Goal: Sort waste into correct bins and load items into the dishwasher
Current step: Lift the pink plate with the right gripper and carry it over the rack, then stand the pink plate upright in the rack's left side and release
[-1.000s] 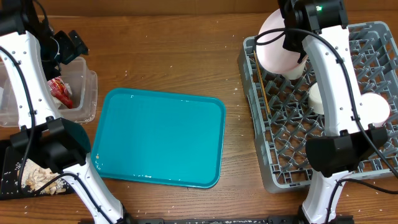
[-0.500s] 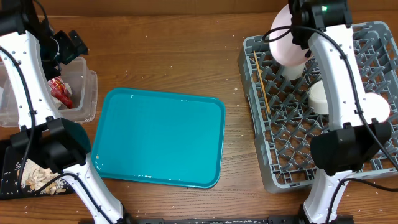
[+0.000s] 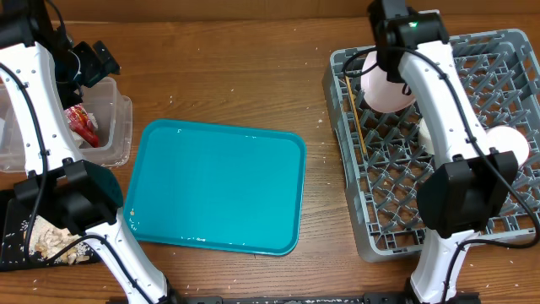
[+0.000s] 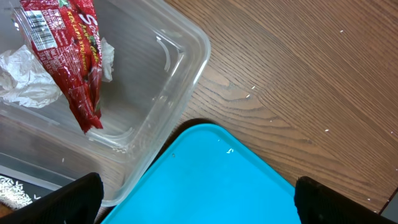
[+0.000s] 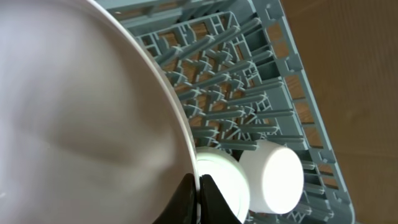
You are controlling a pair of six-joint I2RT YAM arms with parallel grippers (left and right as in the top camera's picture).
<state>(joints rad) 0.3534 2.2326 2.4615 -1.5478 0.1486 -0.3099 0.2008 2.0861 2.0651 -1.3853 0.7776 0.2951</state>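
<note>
At the far left corner of the rack: right gripper (image 5: 198,185), jaws pinched tight on the rim of a pale pink round plate (image 5: 81,112). The plate is held on a tilt over the large square grey plastic dish rack (image 3: 506,51). Whether its lower edge touches the pegs cannot be told.

Within the rack:
- Pair of wooden chopsticks (image 3: 358,127), lying along the left side, just left of the plate.
- Small white dish (image 3: 428,131), near of the plate, partly hidden by the right arm.
- White cup (image 3: 512,145), just right of the dish, towards the right side of the rack.

On the far left of the desk: left gripper (image 4: 208,202), jaws spread wide with nothing between them, poised above the meeting of tub and tray.

Below and around the left gripper:
- Clear rectangular plastic tub (image 4: 186,68), standing on the brown wooden desk (image 3: 236,76) at the left.
- Red snack wrapper (image 4: 68,56), inside the tub.
- Crumpled white tissue (image 4: 25,81), inside the tub, touching the wrapper on its left.
- Large teal rectangular serving tray (image 3: 219,186), at the centre of the desk, with one corner just beside the tub.
- Flat black rectangular tray (image 3: 13,215), at the near left, near of the tub and partly hidden by the left arm's base.
- White rice scraps (image 3: 18,230), scattered on the black tray.
- Few white specks, loose on the desk around the teal tray.
</note>
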